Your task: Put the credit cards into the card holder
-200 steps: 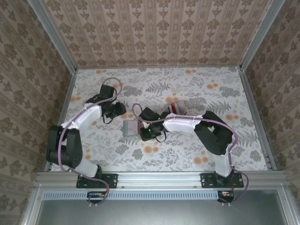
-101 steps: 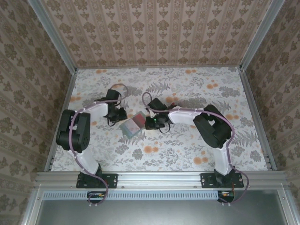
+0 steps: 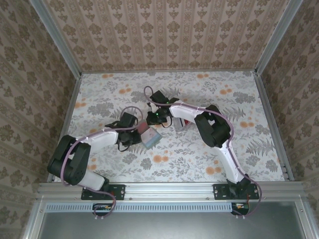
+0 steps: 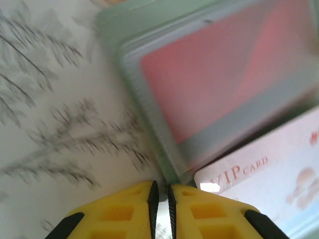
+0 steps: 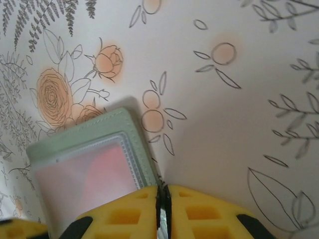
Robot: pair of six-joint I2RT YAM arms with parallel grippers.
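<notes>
Near the table [image 3: 224, 154] middle, the left gripper [image 4: 160, 191] and right gripper [image 5: 163, 196] each pinch an edge of the holder [image 5: 84, 130], red card [image 4: 224, 74] inside, white card [image 4: 269, 174] in its other half; they should likely hold it level and steady.

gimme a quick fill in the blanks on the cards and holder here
1. The white card in the other half of the card holder reads "___ CARD".
2. The card behind the card holder's clear window is a pinkish ___.
3. The fingers of the left tool and the right tool are coloured ___.

Missing words: VIP; red; yellow
</notes>
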